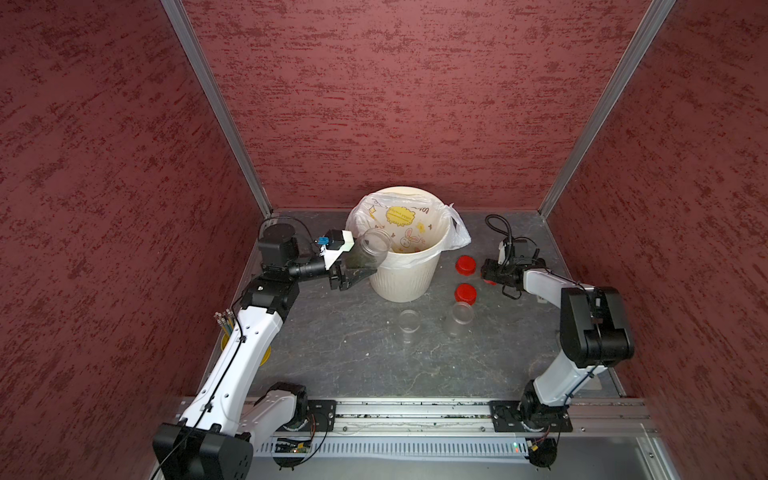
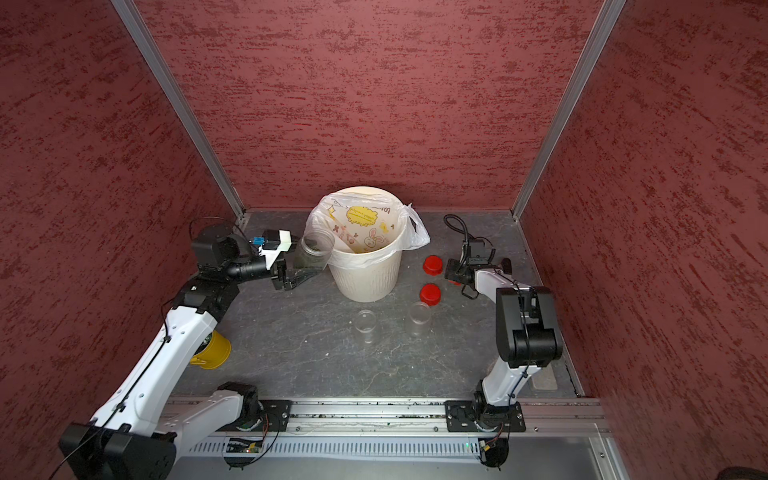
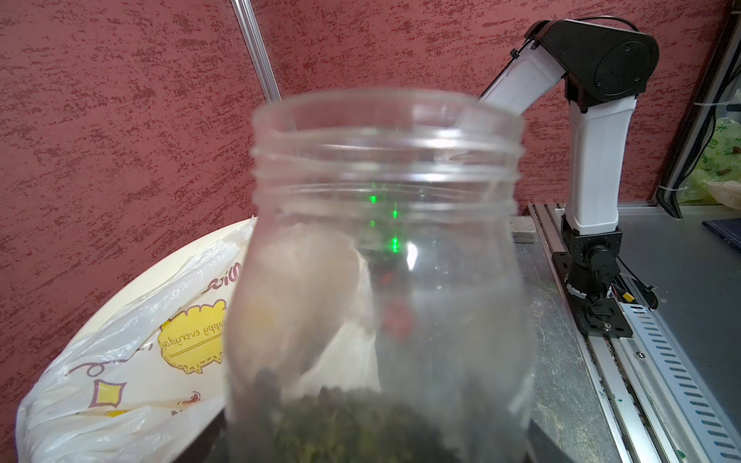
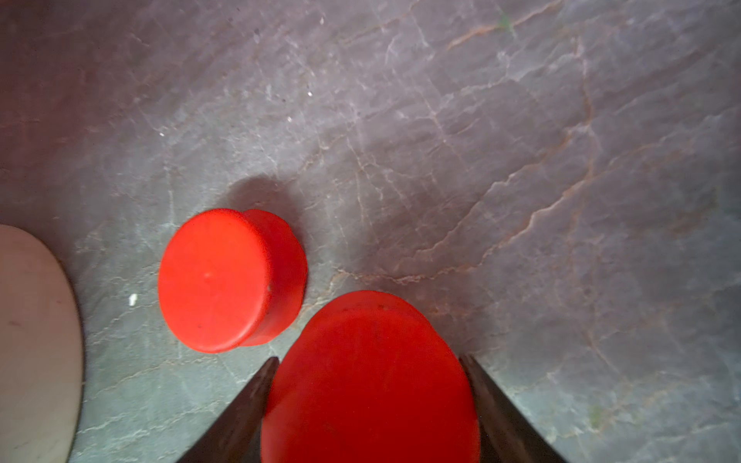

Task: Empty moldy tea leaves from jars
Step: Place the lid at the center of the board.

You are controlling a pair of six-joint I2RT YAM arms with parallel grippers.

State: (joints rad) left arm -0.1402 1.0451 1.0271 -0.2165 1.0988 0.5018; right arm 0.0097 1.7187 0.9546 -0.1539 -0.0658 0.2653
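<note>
Holding last full jar (image 1: 376,245) tilted at left rim of bin (image 1: 399,278), L gripper (image 1: 361,262) is clamped on it; tea leaves (image 3: 361,425) inside, not yet poured. Two empty jars (image 1: 409,322) (image 1: 461,313) stand nearer. R gripper (image 1: 490,273), jaws part-open, pinches a red cap (image 4: 369,385).

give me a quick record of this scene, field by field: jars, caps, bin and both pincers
left pincer: shut on an open jar, tilted, mouth at the bin edge
tea leaves: dark, lying in that jar's lower end
right pincer: shut on a red cap
empty jars: two, upright, uncapped, in front of the bin
loose caps: two, on the table, right of the bin
yellow cup: at the table's left side
</note>
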